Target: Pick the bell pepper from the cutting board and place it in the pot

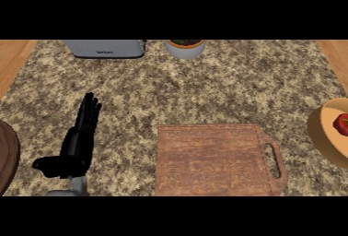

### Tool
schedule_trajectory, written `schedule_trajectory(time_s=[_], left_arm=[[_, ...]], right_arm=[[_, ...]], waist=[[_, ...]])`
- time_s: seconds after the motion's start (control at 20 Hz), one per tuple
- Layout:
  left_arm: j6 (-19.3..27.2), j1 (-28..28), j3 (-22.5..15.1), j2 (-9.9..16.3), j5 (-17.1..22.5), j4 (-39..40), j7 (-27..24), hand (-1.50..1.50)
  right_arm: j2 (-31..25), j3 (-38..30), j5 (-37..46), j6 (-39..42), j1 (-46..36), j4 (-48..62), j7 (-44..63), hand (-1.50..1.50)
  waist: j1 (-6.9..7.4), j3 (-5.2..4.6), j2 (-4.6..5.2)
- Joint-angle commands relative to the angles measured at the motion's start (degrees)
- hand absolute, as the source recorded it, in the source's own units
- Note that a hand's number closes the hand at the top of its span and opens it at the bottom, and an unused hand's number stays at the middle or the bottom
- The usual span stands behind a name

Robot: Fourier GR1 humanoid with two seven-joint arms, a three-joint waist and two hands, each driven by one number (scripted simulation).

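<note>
Bell pepper [341, 123] sits inside the pot [321, 133] at the counter's [224, 87] right edge, so I judge the placing done. My left hand [76, 143] rests near the left edge, fingers straight, holding nothing. I see no right hand. The cutting board [211, 159] lies bare at the near edge.

Left robot hand [76, 138] in view at lower left, above the counter [204, 87]. Fingers straight, held together, pointing away from the body; thumb out to the left. Short piece of grey forearm visible at the lower edge. Right robot hand not visible.
</note>
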Motion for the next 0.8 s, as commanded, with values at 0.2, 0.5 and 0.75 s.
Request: schedule_trajectory(time_s=[0.2, 0.5, 0.75], left_arm=[[-1.0, -0.7, 0.8, 0.2, 0.0, 2.4, -2.9, 0.0], [0.6, -1.7, -0.8, -0.9, -1.3, -0.3, 1.3, 0.0], [-1.6, 1.1, 0.3, 0.6, 0.5, -2.5, 1.4, 0.0]], right_arm=[[-10.3, -4.4, -4.6, 0.4, -0.7, 17.8, -11.7, -1.5], [-19.0, -5.9, -6.4, 6.5, 2.0, 24.4, -15.4, -1.5], [-19.1, -5.5, -6.8, 3.4, 3.1, 27.3, -18.4, -1.5]], waist=[[0.69, 0.1, 0.41], [0.72, 0.26, 0.54], [1.06, 0.23, 0.4]])
